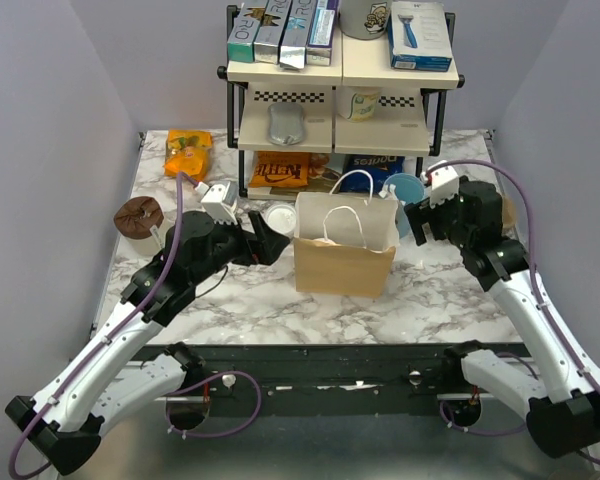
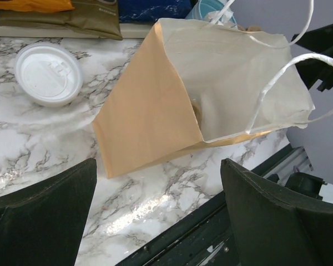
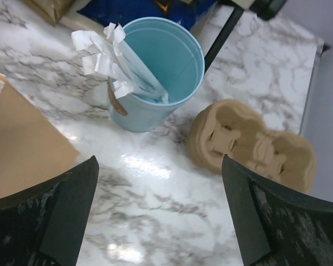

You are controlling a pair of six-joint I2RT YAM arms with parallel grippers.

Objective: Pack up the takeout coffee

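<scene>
A black-framed shelf rack (image 1: 340, 100) stands at the far edge of the marble table (image 1: 230, 310), with boxes along its top tier and snack bags under its lowest shelf. An orange packet (image 1: 188, 153) lies at the far left, and a round brown item (image 1: 137, 215) lies near the left edge. The brown paper bag (image 1: 345, 265) stands upright in the middle of the table, its mouth open and its white handles up. Just behind its right rear corner is a light-blue cup (image 3: 155, 83) holding white paper-wrapped sticks (image 3: 108, 52). Beside that cup lies a tan moulded cup carrier (image 3: 252, 144).

The takeout coffee (image 2: 49, 73) is inside the bag. A loose white lid is just left of the bag's left wall and in front of the rack, with nothing resting on it. The bag's left wall rises between the lid and the bag's inside.

The left gripper (image 1: 268, 240) hovers near the lid and the bag's left side. Its fingers (image 2: 44, 216) are spread wide, holding nothing and touching neither. The right gripper (image 1: 418, 222) hangs just right of the bag, over the light-blue cup and the carrier. Its jaws are fully apart and empty
</scene>
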